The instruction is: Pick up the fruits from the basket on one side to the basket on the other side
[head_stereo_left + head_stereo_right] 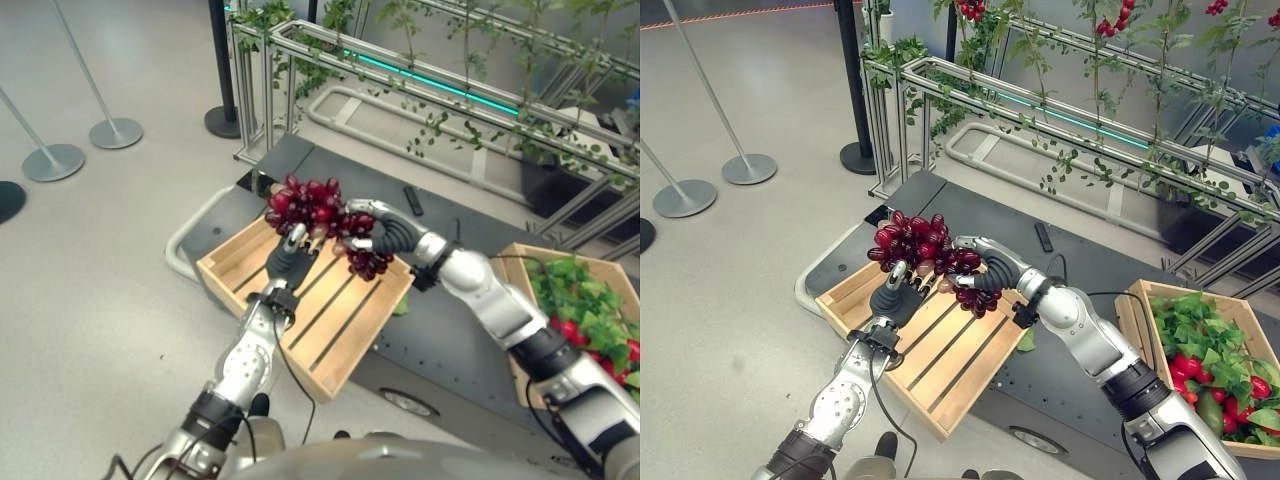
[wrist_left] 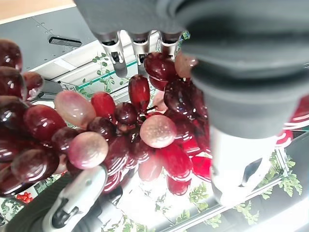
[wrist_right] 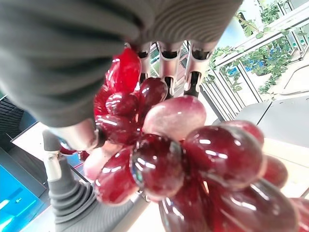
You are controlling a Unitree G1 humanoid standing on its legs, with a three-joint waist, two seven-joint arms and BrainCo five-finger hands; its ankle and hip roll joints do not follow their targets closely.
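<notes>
Both hands meet at the grape bunch (image 1: pixel 318 212) above the far edge of the slatted wooden basket (image 1: pixel 310 318); the right hand (image 1: pixel 372 236) curls round its grapes, the left hand (image 1: pixel 292 250) reaches up with fingers extended against it; the bunch has not yet reached the leafy basket (image 1: pixel 1137 318) at the platform's right end.

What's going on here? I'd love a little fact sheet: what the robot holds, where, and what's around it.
Held item: bunch of dark red grapes
Right hand: fingers curled into the bunch
Left hand: reaching up to the bunch from below; grip unclear
Position: bunch held above the slatted wooden crate, which holds no other fruit
Other container: wooden crate of green leaves and red fruit, on the robot's right
Support: both crates rest on a dark grey platform
Background: metal frame with climbing vines
</notes>
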